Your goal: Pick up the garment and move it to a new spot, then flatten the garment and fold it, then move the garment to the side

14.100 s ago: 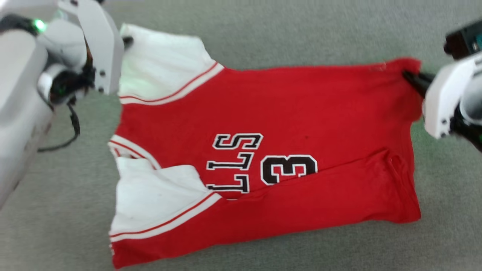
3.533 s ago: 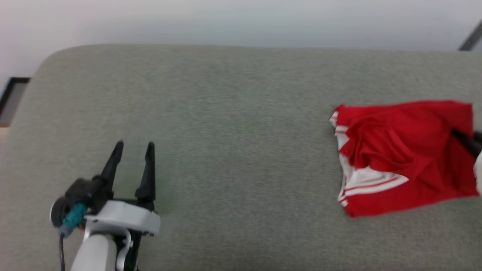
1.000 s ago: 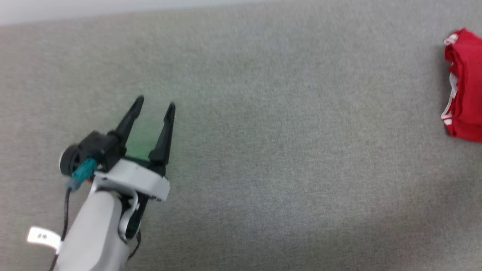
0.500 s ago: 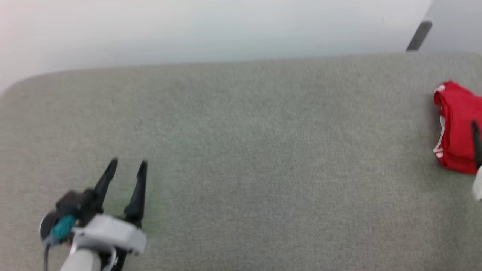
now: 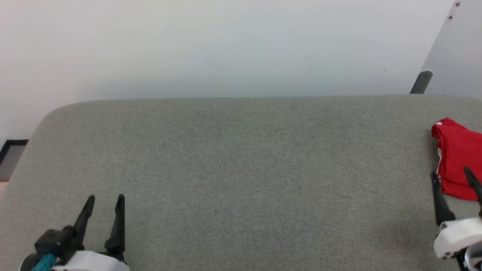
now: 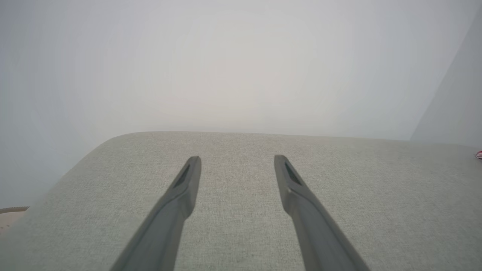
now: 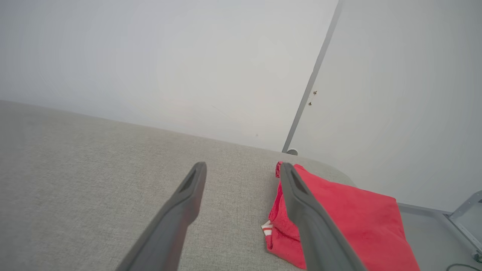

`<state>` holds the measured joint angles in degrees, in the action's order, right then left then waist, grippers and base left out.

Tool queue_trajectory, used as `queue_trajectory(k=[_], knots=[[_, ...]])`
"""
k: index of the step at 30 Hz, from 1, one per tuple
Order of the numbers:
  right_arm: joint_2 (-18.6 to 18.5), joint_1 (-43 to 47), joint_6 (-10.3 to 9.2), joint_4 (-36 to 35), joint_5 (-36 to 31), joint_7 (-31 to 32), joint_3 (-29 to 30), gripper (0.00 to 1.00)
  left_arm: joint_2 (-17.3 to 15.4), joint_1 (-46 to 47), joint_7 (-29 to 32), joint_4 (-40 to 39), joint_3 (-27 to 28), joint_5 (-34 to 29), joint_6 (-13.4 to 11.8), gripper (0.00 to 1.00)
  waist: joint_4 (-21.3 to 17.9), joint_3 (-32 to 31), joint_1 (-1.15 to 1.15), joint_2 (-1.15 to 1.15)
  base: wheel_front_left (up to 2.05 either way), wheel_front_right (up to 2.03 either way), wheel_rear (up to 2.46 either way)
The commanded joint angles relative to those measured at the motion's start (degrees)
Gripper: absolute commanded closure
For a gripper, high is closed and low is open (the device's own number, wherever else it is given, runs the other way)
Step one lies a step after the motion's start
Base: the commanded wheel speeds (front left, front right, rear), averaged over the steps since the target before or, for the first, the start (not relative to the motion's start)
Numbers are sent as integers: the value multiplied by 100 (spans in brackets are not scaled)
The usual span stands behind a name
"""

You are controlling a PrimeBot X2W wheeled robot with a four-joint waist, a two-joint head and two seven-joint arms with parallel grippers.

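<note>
On one grey cushion [image 5: 241,169] lies one red garment [image 5: 457,158], with right pincer [image 5: 451,172] and left pincer [image 5: 104,201] (two) spread apart

We see bright, even, diffuse light; only a thin shadow edges the garment [image 5: 455,158] on the grey fabric surface [image 5: 241,169]. The wall [image 6: 241,64] washes out to a hazy glow in both wrist views (softest there); the head view is reasonably sharp.

garment [image 5: 455,150] runs off head view's rt edge past right gripper [image 5: 450,171]; its finger hides a bit. red-white speck [image 6: 479,154] rt of left gripper [image 6: 237,160]: too small to id.
</note>
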<state>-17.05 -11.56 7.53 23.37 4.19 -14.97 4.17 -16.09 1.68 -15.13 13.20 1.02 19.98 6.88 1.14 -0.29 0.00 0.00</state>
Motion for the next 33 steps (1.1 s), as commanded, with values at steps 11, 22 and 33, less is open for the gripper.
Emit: queue_trajectory(k=[11, 22, 33], knots=[[545, 922, -9, -995, -184, -24, 133, 0, 146, -345, 3, -222, 317, -242, 38, 0, 62, -167, 0, 0, 0, 0, 0], [667, 1228, -8, -1208, -84, -24, 288, 0, 302, -483, 3, -328, 578, -296, 51, 0, 111, -211, 0, 0, 0, 0, 0], [745, 1131, 0, -982, 314, 185, 352, 100, 474, -426, 142, -229, 688, 64, 44, 100, 118, -201, 0, 0, 0, 0, 0]])
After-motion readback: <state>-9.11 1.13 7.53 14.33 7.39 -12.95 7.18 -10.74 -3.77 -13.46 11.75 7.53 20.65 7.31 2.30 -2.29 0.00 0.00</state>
